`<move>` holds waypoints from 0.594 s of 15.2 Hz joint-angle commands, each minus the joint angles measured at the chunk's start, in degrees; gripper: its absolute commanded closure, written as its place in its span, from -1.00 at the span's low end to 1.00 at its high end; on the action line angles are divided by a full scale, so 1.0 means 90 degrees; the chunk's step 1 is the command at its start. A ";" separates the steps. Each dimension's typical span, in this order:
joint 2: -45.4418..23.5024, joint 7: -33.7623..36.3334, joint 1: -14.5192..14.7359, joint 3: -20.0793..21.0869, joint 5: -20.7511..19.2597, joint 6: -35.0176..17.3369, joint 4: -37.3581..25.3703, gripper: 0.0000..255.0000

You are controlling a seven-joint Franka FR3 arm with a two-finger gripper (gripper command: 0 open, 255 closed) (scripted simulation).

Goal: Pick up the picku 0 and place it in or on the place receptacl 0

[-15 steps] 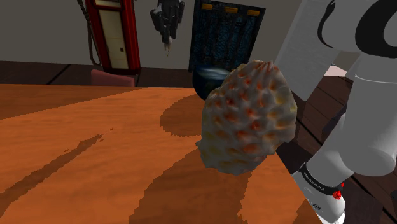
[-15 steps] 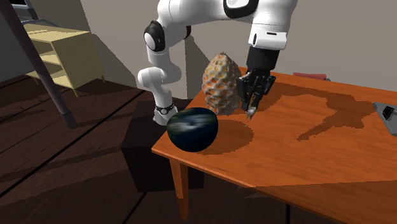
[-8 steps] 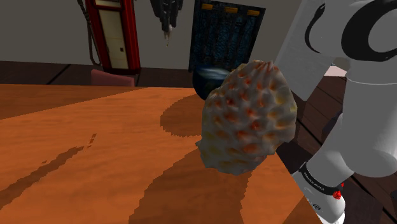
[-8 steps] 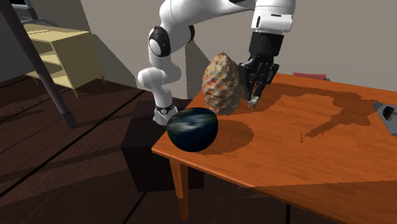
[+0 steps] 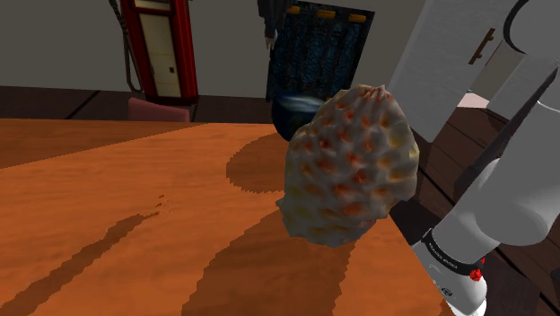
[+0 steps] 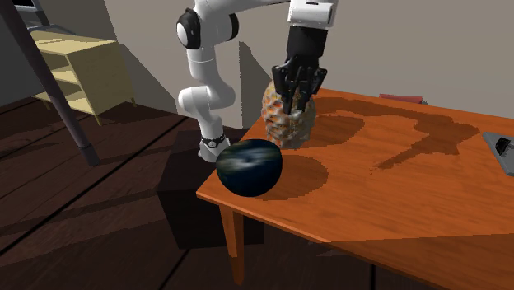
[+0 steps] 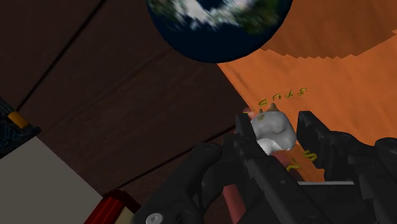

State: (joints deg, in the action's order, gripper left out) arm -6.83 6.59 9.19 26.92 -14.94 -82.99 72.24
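A bumpy egg-shaped thing (image 5: 350, 166), orange and cream, stands upright on the wooden table (image 6: 395, 206) near its edge. Beside it, closer to the table's corner, sits a dark blue round bowl (image 6: 249, 167) with cloudy white and green patches. My gripper (image 6: 296, 100) hangs in front of the bumpy thing (image 6: 284, 125) in the second exterior view, closed on a small pale object, fingers pointing down. In the wrist view the small pale object (image 7: 273, 130) shows between the two fingers (image 7: 315, 137), which stand apart. The bowl (image 7: 219, 25) lies beyond it. The gripper (image 5: 269, 31) also hangs in from the shoulder view's top edge.
A flat pink thing (image 6: 401, 98) lies at the table's far edge and a dark flat object (image 6: 502, 148) at the second exterior view's right. A yellow shelf unit (image 6: 82, 70) stands on the dark floor. A red cabinet (image 5: 161, 45) and a dark patterned one (image 5: 319, 45) line the wall.
The gripper has risen and swung across in front of the bumpy thing, toward the bowl. Its fingers stay closed on the small pale object, as before. The bumpy thing and bowl have not moved.
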 commanded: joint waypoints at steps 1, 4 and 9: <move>0.0621 -0.0268 -0.0265 -0.0117 0.0325 -0.0166 0.0663 1.00; 0.1415 -0.0717 -0.0509 -0.0396 0.0698 -0.0320 0.1454 1.00; 0.1778 -0.0824 -0.0544 -0.0527 0.0843 -0.0728 0.2176 1.00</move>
State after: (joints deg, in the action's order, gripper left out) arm 8.64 -0.62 4.38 22.41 -7.58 -88.56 90.40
